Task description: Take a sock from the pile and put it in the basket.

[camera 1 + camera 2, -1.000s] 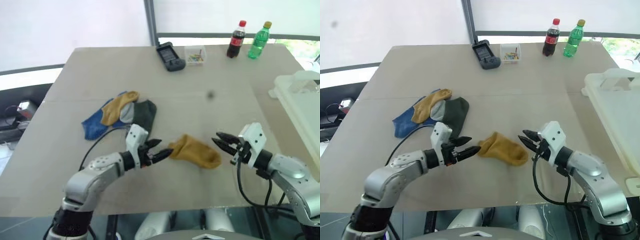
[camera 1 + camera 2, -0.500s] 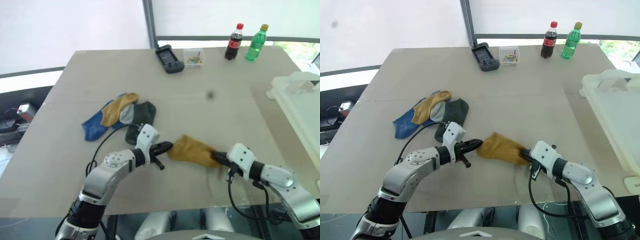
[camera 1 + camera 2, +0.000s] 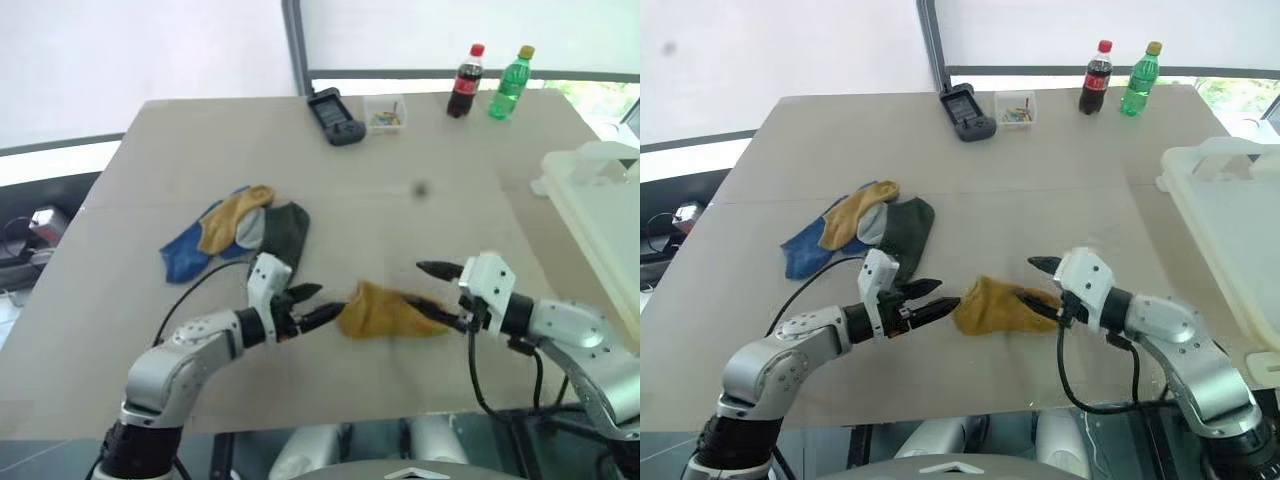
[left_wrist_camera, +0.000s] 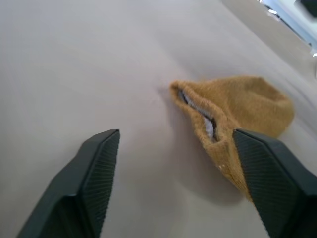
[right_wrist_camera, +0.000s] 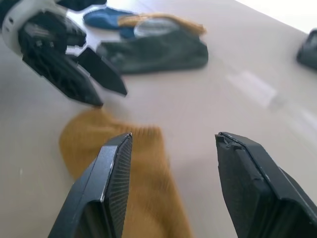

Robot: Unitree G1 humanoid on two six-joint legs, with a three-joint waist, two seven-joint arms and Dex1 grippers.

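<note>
I have a single mustard-yellow knitted sock (image 3: 385, 312) lying loose on the beige worktop (image 3: 420, 150), between my 2 arms and well apart from the rest. My left end effector (image 3: 312, 304) sits just at the cuff end of it with its 2 black fingers spread apart; in the left wrist view the sock's open cuff (image 4: 200, 111) lies between the finger pads (image 4: 101, 168), and nothing is clamped. My right end effector (image 3: 442, 295) is at the toe end, also with its fingers apart: the upper finger is raised off the fabric, the lower one lies low against the sock's edge, though I cannot tell whether it touches. In the right wrist view the sock runs under the gap between the 2 pads.

The pile of small soft socks (image 3: 235, 228), blue, mustard, grey and dark green, lies farther back on my left. The large off-white translucent plastic basket (image 3: 600, 190) with its raised rim stands at the worktop's right edge, well apart from the loose sock. Along the far edge I see a dark handheld device (image 3: 336, 116), a small clear box of coloured bits (image 3: 387, 112), a cola bottle with a red cap (image 3: 465, 82) and a green bottle with a yellow cap (image 3: 510, 83).
</note>
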